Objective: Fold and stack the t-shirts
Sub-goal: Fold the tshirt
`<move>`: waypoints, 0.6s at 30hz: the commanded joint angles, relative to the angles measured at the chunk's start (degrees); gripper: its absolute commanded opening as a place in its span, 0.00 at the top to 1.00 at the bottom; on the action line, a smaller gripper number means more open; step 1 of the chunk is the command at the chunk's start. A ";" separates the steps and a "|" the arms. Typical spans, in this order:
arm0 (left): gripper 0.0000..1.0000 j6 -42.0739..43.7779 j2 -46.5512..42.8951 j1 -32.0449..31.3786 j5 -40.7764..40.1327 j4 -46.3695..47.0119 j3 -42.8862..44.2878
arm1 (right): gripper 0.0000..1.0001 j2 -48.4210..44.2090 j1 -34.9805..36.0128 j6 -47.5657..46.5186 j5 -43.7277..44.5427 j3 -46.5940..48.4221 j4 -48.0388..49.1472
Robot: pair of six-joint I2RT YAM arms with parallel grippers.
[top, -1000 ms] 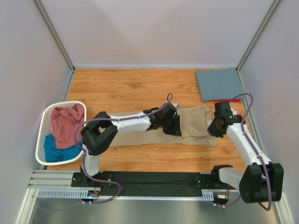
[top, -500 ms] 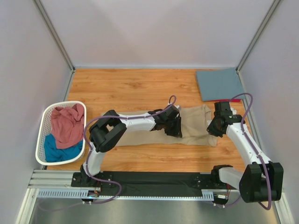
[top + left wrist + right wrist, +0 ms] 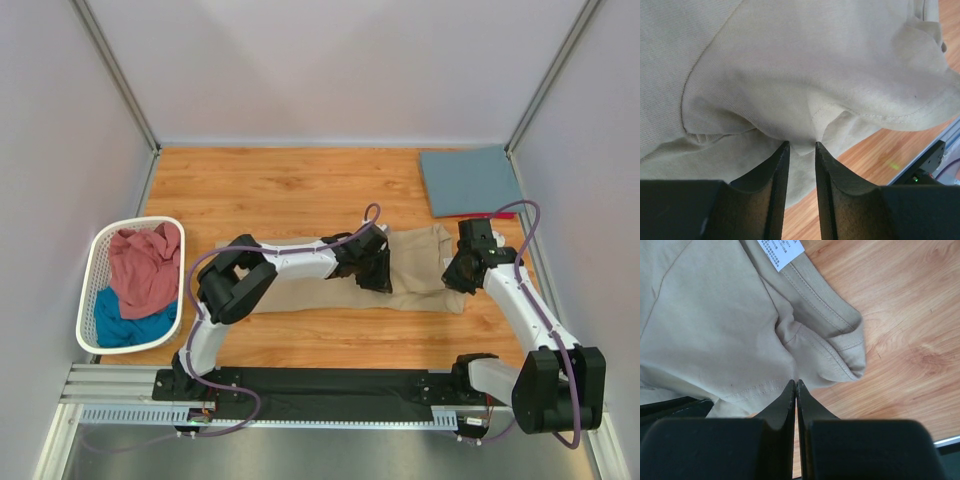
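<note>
Top external view: a tan t-shirt [image 3: 420,265] is lying stretched left to right across the middle of the wooden table [image 3: 280,190], and both arms are reaching onto it. The left gripper [image 3: 376,280] is about to bite a raised pucker of cloth near the shirt's middle, with its jaws partway open around that fold. The right gripper [image 3: 456,278] is sitting at the shirt's right end, near the white neck label [image 3: 780,252]. Its jaws are pressing fully together at a hem, and I cannot tell whether a thin layer is caught between them. A folded slate blue t-shirt [image 3: 470,180] is lying at the far right. A pink t-shirt [image 3: 145,265] and a teal t-shirt [image 3: 125,325] are waiting in the white laundry basket [image 3: 100,250] at the left.

The left pinch may turn out shallow, so the cloth could be slipping free during a lift, leaving a crooked fold. If the right jaws are holding nothing, only one side would be rising and the shirt would be twisting.

Compared with a second ago, the left arm's elbow is sitting further right. The shirt and the right arm are looking unchanged.
</note>
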 commanded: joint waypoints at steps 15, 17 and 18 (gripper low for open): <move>1.00 -1.37 -2.86 -0.46 -3.55 -5.32 2.84 | 1.00 -0.24 0.25 -0.04 1.13 -0.11 0.97; 1.00 -1.28 -4.71 -0.46 -4.26 -6.54 1.87 | 1.00 0.03 0.17 0.13 2.61 0.68 -0.69; 1.00 -1.20 -5.32 -0.46 -4.26 -7.25 1.70 | 1.00 0.20 0.25 0.22 3.32 1.03 -1.39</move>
